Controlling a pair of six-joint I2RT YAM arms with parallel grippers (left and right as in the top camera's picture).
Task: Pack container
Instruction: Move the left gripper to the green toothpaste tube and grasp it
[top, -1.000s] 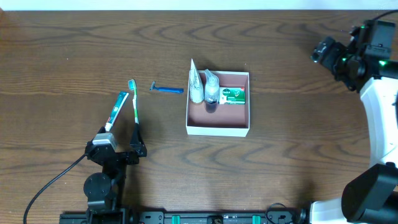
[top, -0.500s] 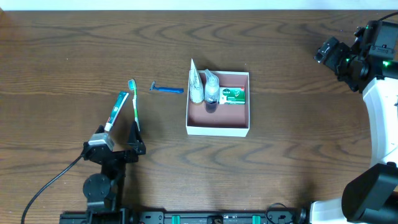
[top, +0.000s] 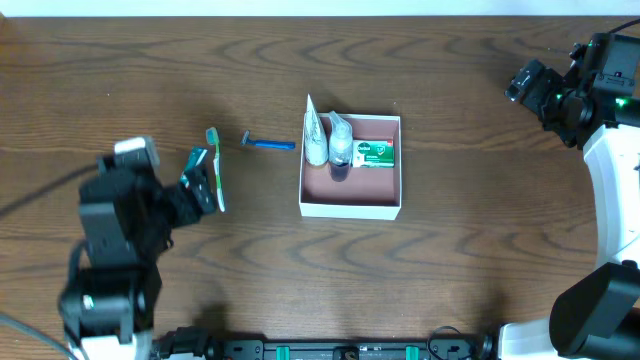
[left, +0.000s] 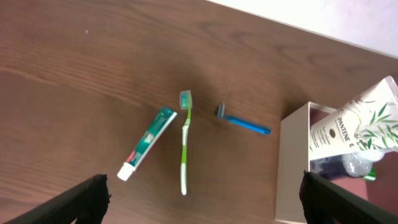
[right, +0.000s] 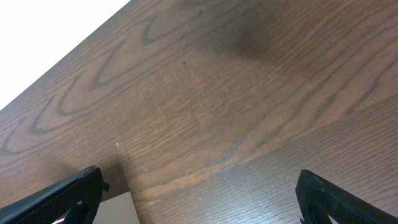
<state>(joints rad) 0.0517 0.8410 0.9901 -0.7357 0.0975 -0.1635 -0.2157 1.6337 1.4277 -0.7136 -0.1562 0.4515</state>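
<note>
The container (top: 350, 207), a square white-walled box with a pink-brown floor, sits mid-table. It holds a white tube (top: 315, 130), a small bottle (top: 340, 142) and a green-and-white soap box (top: 375, 153). Left of it lie a blue razor (top: 268, 145), a green toothbrush (top: 213, 160) and a toothpaste tube (top: 196, 158). My left gripper (top: 195, 195) hangs open above the toothpaste's lower end, nothing between its fingers. In the left wrist view the toothpaste (left: 148, 143), toothbrush (left: 185, 140), razor (left: 244, 121) and container wall (left: 292, 162) lie ahead of the open left gripper (left: 205, 205). My right gripper (top: 530, 85) is open at the far right.
The right wrist view shows bare wood between the open right gripper (right: 199, 199) fingers and a corner of the container (right: 118, 210) at the bottom left. The table's pale far edge (top: 320, 8) runs along the top. A cable (top: 20, 200) trails off left.
My left arm has lifted from the front edge and swung left and back, its open gripper now over the toothpaste's lower end. The right arm has barely moved.
</note>
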